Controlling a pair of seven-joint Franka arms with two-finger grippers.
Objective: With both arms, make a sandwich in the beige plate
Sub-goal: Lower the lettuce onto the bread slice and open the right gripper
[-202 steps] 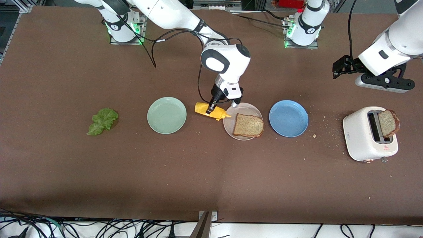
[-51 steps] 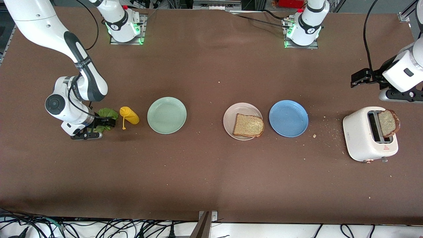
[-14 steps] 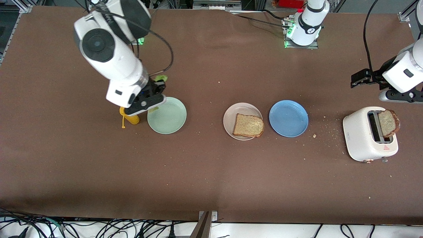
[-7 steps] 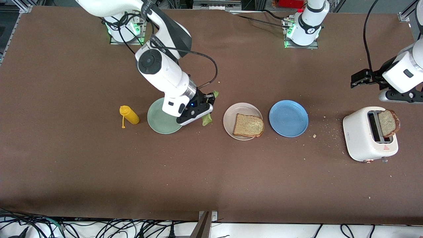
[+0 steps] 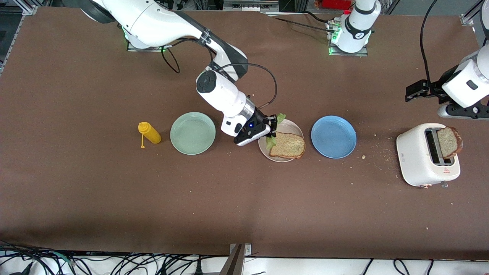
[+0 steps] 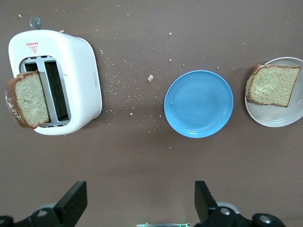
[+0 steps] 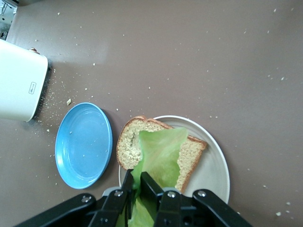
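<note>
Right gripper (image 5: 272, 123) over the beige plate (image 5: 284, 124), jaws pinching the lettuce leaf (image 7: 161, 161), which hangs over a bread slice (image 5: 287, 145) lying on that plate. Plate sits on the desk (image 5: 244, 198) between the mint-green plate (image 5: 193, 133) and blue plate (image 5: 333, 136). Left gripper (image 6: 141, 201) waits above the desk near the white toaster (image 5: 420, 160), jaws spread, holding nothing. Second bread slice (image 5: 449, 142) sticks up from the toaster slot. Yellow mustard bottle (image 5: 149, 133) beside the mint-green plate.
</note>
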